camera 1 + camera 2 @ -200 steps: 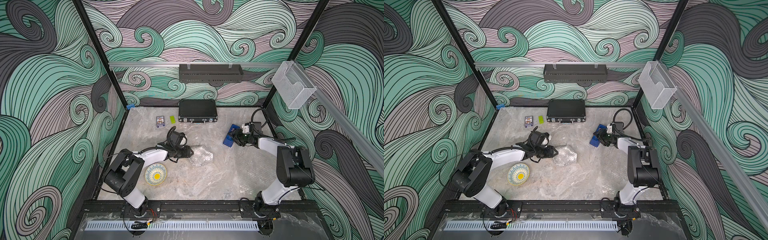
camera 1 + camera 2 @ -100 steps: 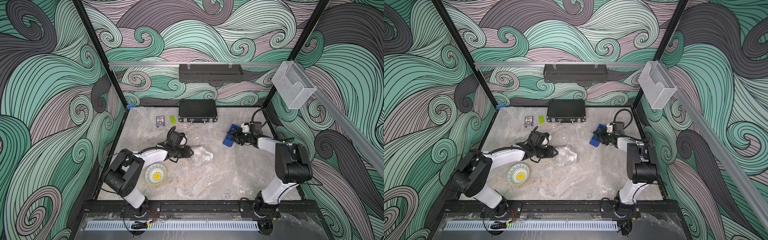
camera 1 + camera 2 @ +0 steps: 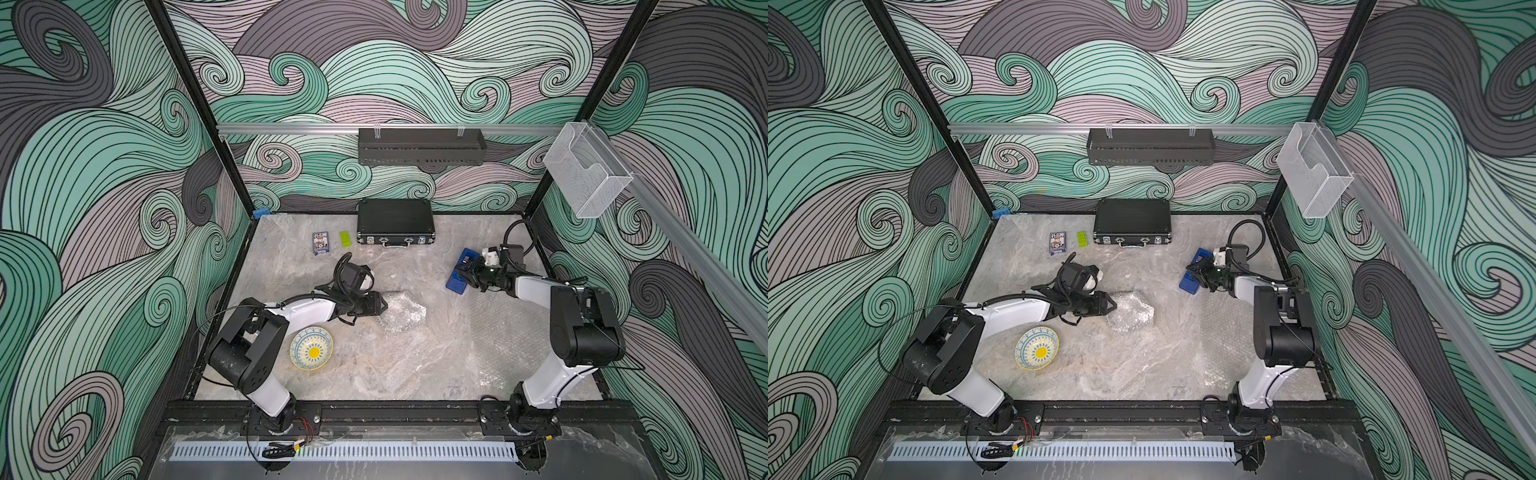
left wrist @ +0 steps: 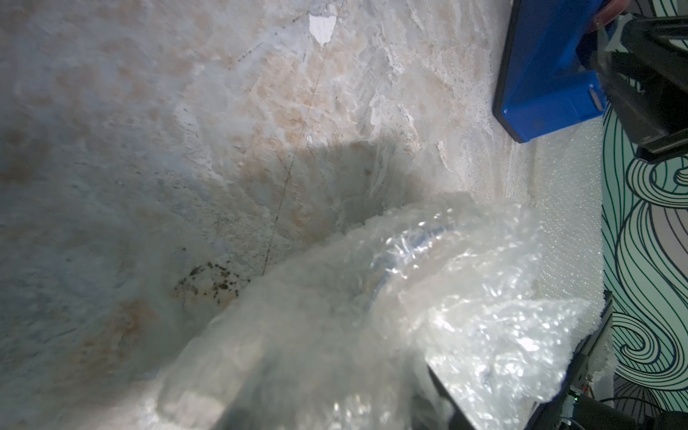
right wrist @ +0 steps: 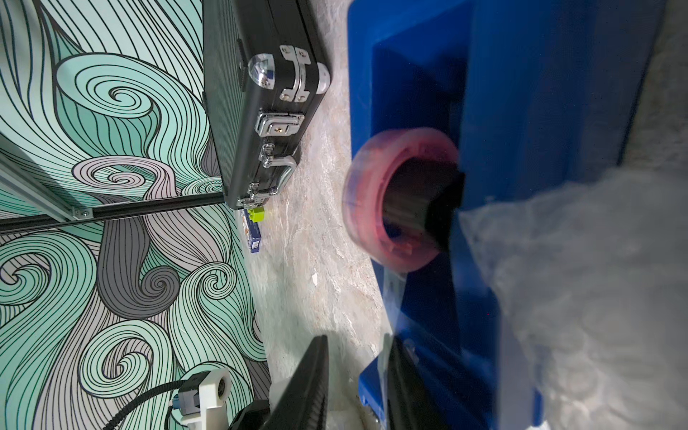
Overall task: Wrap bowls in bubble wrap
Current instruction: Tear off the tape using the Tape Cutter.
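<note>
Seen from above, the left gripper (image 3: 383, 306) touches a crumpled bubble wrap bundle (image 3: 404, 313) at its 3 o'clock, mid-table. The wrap hides its jaws, so I cannot tell its grip. The cream bowl (image 3: 311, 348) sits bare at its 7 o'clock. The right gripper (image 3: 466, 272), jaws narrowly apart, meets a blue tape dispenser (image 3: 455, 285) at the table's 2 o'clock.

Both top views look steeply down from high above the front rail (image 3: 395, 415), sharing the whole desk (image 3: 415, 374). Each wrist camera sits close: one faces the bubble wrap (image 4: 428, 298) just ahead of the left gripper (image 3: 384, 307), one the blue tape dispenser (image 5: 558, 111) ahead of the right gripper (image 5: 357, 376), a dispenser both wrist views share.
</note>
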`<state>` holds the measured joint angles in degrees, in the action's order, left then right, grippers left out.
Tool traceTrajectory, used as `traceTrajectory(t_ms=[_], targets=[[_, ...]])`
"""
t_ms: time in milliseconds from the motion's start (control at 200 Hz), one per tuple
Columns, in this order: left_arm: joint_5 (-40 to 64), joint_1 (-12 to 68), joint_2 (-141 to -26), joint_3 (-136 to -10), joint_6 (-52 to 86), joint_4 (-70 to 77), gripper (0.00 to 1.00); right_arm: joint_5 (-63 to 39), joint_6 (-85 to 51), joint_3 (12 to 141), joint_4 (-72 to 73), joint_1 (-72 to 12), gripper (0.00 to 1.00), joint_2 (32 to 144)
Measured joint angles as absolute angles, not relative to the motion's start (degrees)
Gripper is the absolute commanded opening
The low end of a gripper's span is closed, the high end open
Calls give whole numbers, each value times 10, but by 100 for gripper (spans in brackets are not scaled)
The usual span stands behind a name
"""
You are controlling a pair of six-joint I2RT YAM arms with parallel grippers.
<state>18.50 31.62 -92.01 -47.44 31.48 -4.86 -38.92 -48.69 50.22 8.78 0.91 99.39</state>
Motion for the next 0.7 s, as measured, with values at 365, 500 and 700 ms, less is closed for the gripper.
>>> traceTrajectory(t_ms=[365, 500, 700], targets=[[186, 316, -920, -474, 315, -48, 49, -388, -487, 496, 84, 14, 0, 990], [186, 316, -920, -474, 315, -49, 49, -385, -487, 494, 84, 17, 0, 972], [187, 316, -920, -474, 315, -49, 49, -396, -502, 489, 88, 20, 0, 919]])
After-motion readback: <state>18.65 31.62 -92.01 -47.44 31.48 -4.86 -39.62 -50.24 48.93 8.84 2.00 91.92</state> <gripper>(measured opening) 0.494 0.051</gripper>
